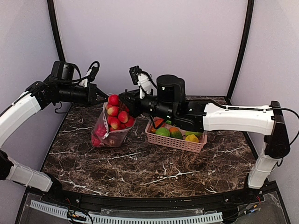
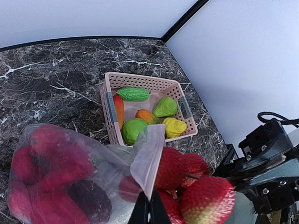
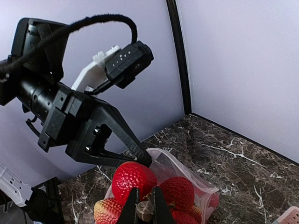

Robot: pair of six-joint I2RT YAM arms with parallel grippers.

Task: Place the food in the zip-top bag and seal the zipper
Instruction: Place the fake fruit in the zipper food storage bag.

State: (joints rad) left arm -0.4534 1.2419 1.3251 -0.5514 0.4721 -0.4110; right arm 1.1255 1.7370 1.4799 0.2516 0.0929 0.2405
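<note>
The zip-top bag (image 1: 108, 133) is sitting on the marble table (image 1: 154, 168) toward its far left corner, standing upright with its mouth open toward the two arms. The left gripper (image 2: 149, 207) is reaching in from the left edge. Its fingers are pressing together on a pale flap of the bag's mouth, which is rising straight out from between the tips in the left wrist view and holding that side of the bag up. The food (image 1: 117, 117) is filling the bag as a heap of glossy red pieces, and the topmost strawberry (image 1: 113, 99) is poking above the mouth, between the two grippers. The right gripper (image 3: 145, 206) is coming in from the right, level with the mouth. Its fingers are lying close together, with that strawberry just beyond their tips. They are pinching something, but what it is cannot be told from these views. The two grippers are facing each other across the mouth, near but apart. The pink basket (image 1: 174, 142) is sitting just right of the bag, near the middle of the table and under the right arm, holding green, orange and yellow toy fruits.
</note>
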